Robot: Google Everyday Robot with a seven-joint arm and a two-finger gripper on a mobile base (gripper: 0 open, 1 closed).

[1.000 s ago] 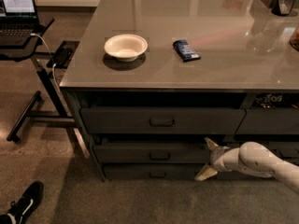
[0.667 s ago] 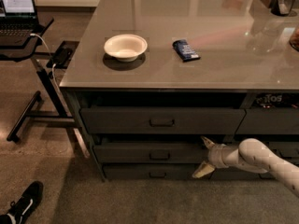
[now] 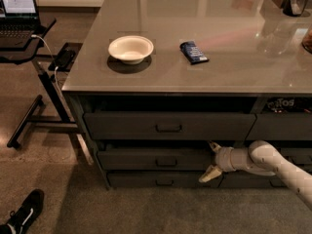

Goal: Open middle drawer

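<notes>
While middle drawer [image 3: 146, 159] is lying lengthwise left-right, front facing near, released gripper [image 3: 210, 161] is edging left along its right end.

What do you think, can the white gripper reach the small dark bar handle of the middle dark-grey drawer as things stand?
Probably yes: the open gripper sits before the middle drawer, level with its handle and right of it, with nothing between them.

Three wide drawers [image 3: 168, 126], one bowl [image 3: 130, 48], one blue packet [image 3: 193, 52], one laptop [image 3: 17, 9], one shoe [image 3: 24, 213] and one gripper [image 3: 210, 161], by the middle drawer [image 3: 146, 159], are counted.
</notes>
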